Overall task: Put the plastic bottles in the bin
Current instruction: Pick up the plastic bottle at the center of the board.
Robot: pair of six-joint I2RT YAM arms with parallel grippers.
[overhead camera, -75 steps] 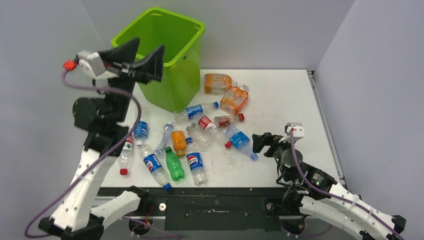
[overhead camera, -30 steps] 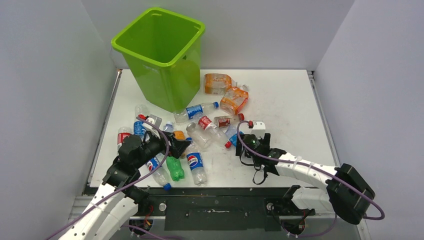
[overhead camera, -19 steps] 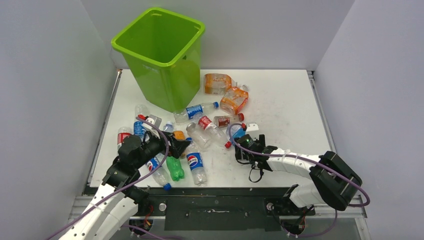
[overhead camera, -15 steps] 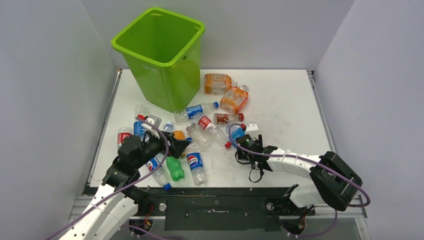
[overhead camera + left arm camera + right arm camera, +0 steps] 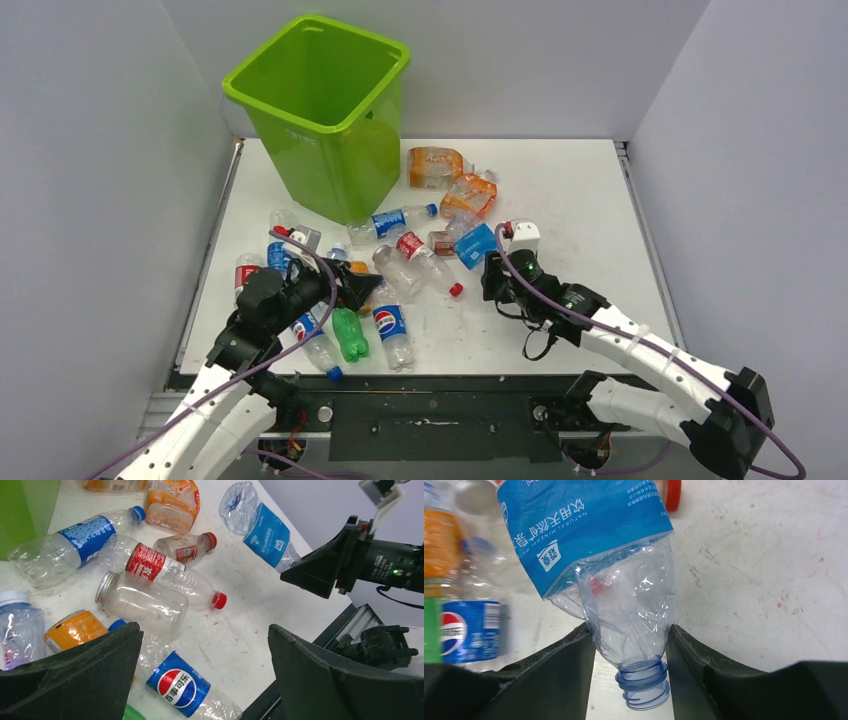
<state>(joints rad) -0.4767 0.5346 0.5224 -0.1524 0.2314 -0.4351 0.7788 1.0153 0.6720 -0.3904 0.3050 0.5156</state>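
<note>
Right wrist: right gripper [image 5: 631, 647] clamps blue-label bottle [image 5: 584, 535] by its capless neck end, hidden overhead.
Left wrist: left gripper [image 5: 205, 632] spread wide.

Right third of the table [image 5: 590, 200] is bare from near edge to far edge: open passage. Left-centre is blocked low by plastic bottles [image 5: 390, 322], touching and overlapping from the foot of the bin [image 5: 330, 150] to the near edge. Bin stands tall at the far-left corner, mouth open upward; the right gripper [image 5: 631, 650], clamped on a blue-label bottle [image 5: 589, 535], hangs at the pile's right edge.
</note>
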